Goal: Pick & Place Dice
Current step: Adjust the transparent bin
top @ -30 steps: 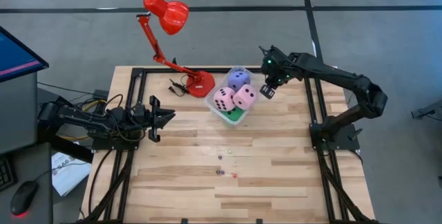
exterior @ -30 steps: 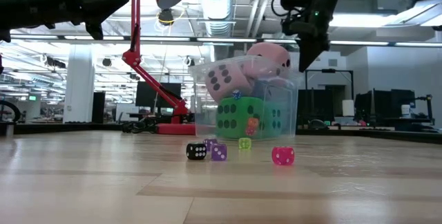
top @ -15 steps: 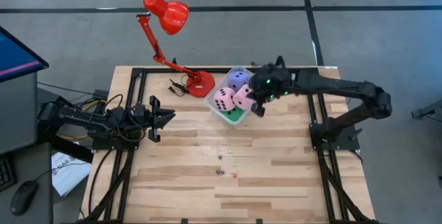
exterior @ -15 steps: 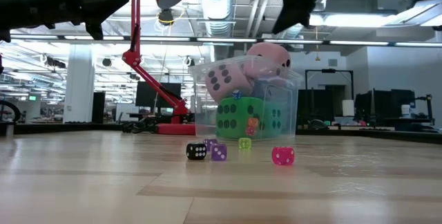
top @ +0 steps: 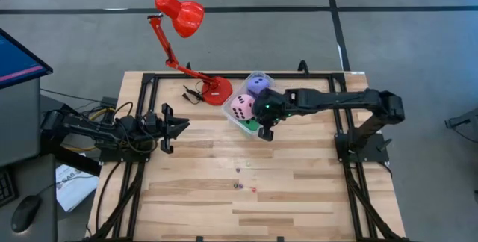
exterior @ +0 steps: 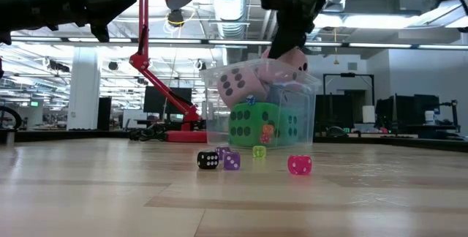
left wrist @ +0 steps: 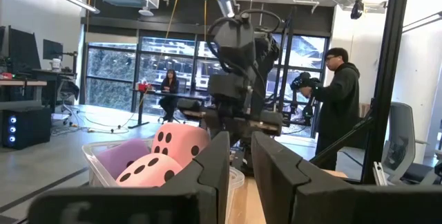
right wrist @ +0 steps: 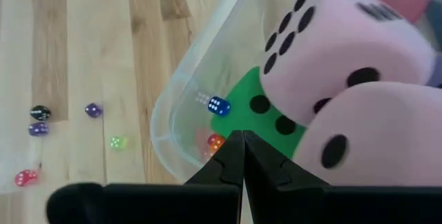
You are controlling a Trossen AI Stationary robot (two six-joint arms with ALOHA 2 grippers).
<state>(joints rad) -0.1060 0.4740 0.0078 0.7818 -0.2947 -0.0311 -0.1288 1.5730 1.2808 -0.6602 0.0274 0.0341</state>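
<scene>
Hovering over clear tub (top: 237, 119), our right gripper (top: 266, 127) has fingers pressed together, empty. Soft pink cubes (right wrist: 331, 51) sit atop green cube (right wrist: 266, 117) inside. Tiny dice (exterior: 298, 164) lie on wood table (top: 299, 190). Left gripper (top: 175, 128) waits apart, fingers slightly parted.

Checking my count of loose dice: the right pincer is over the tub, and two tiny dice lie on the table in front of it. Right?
Not quite. The right pincer is over the tub, but the low view shows five tiny dice on the table: black, two purple, yellow-green, pink.
</scene>
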